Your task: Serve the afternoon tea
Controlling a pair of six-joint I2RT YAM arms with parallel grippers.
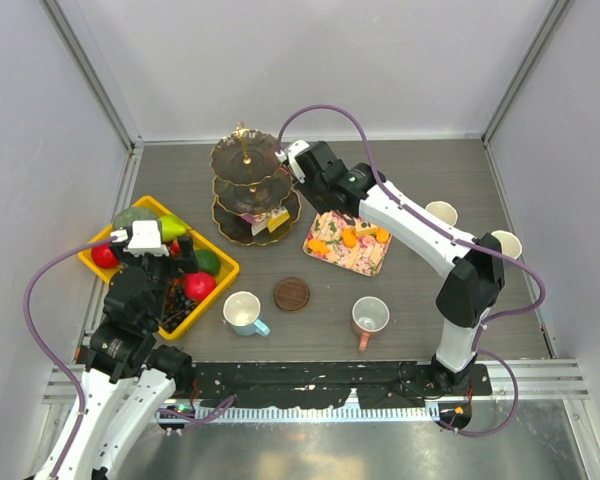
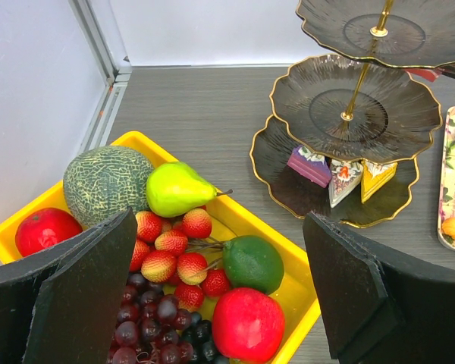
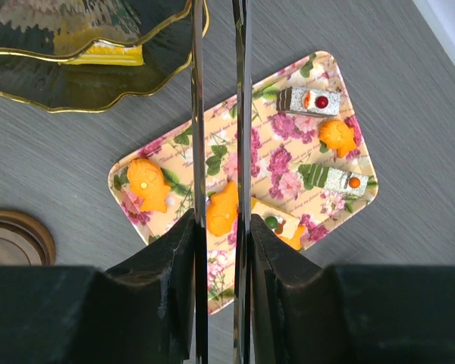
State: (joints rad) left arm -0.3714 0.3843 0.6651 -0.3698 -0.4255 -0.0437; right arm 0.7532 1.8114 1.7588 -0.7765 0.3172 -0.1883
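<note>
We have the right gripper [image 3: 220, 227] pressed together on a pair of long tongs [image 3: 241, 114]. Their blades run out over the floral tray [image 3: 288, 159] toward the dark three-tier stand [image 2: 318, 114]. The tips lie beyond the wrist view, so we cannot tell whether they carry anything; a reddish scrap beside the middle tier in the left wrist view may be a piece. The orange pastries [image 3: 148, 184] and some cake slices [image 3: 311, 100] lie on the tray, and three served slices [image 2: 343, 180] sit on the stand's bottom tier. Its two upper tiers are bare. The left gripper [image 2: 218, 250] hangs spread wide over the yellow crate [image 2: 296, 292] of fruit, holding nothing.

Our main worry is leverage. The blades are long and thin, so a small wrist error becomes a large swing at the tips, which could catch a scalloped rim or the gold post and rock the stand. The tongs could also twist in the grip, and anything between the tips would then drop short of a tier. The right arm passes just beside the cream mug [image 1: 441, 213], so a wide sweep back to the tray could knock it. We judge the left arm the smaller risk, unless it comes down onto the fruit, which is no part of the tea
</note>
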